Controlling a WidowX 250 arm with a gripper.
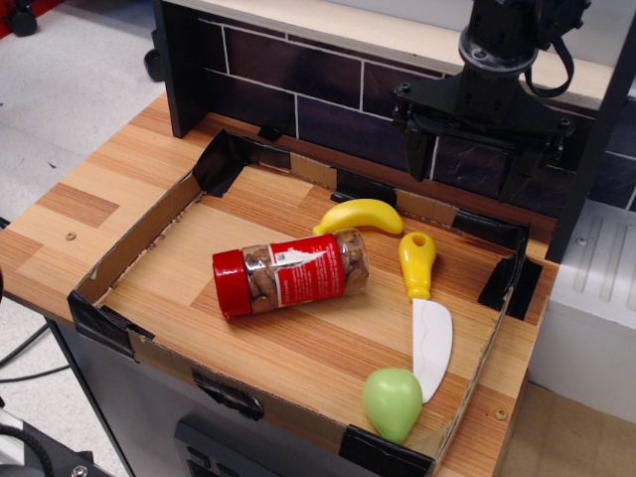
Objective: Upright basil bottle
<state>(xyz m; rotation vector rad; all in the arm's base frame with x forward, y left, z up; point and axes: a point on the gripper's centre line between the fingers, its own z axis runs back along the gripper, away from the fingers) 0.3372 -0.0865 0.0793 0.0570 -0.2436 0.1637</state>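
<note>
The basil bottle (290,273) lies on its side in the middle of the cardboard tray (139,243). It is a clear jar with brownish contents and a red-and-white label, and its red lid (231,284) points left. My gripper (467,164) hangs low above the tray's back right part, up and to the right of the bottle and well apart from it. Its two black fingers (418,149) stand apart with nothing between them.
A toy banana (360,215) lies just behind the bottle. A toy knife (425,316) with a yellow handle lies to its right. A green pear (393,402) sits at the tray's front right corner. A dark tiled wall (288,75) rises behind the tray.
</note>
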